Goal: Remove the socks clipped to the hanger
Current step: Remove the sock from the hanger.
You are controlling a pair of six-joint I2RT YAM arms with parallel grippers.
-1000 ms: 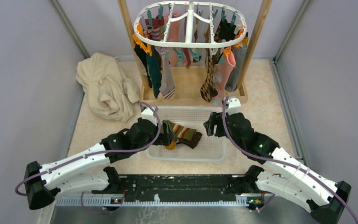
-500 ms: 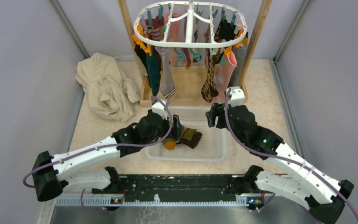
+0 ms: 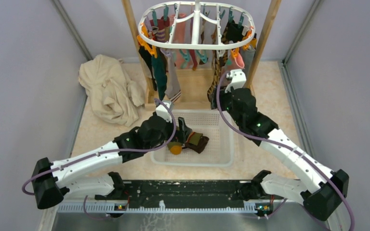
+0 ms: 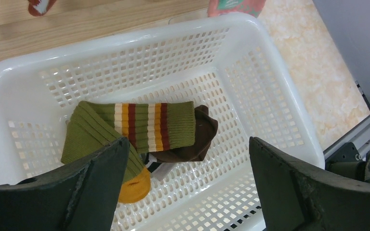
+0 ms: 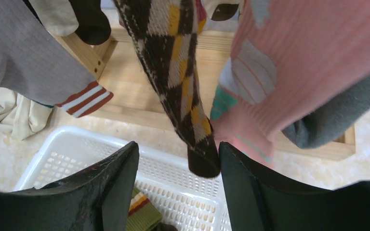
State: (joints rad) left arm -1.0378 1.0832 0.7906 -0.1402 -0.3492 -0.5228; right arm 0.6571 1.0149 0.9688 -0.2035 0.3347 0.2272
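Note:
The white oval hanger (image 3: 196,26) hangs from the wooden frame with several socks clipped under it. My right gripper (image 3: 220,98) is up at the hanging socks and open. The dark toe of an argyle sock (image 5: 180,72) dangles between its jaws, close to the right finger (image 5: 255,192). A pink sock (image 5: 289,72) hangs just right of that, and a grey sock (image 5: 24,53) with red stripes hangs at the left. My left gripper (image 4: 188,187) hovers wide open and empty over the basket. Below it lie a green striped sock (image 4: 139,127) and a brown sock (image 4: 197,139).
The white mesh basket (image 3: 221,154) sits on the floor between the arms. A crumpled beige cloth (image 3: 108,89) lies at the left. Wooden frame posts (image 3: 262,43) flank the hanger, with a wooden base board (image 5: 139,91) under the socks. Grey walls close in both sides.
My right arm has stretched forward and up from the basket to the hanging argyle and pink socks. The left arm has shifted a little right over the basket, still open.

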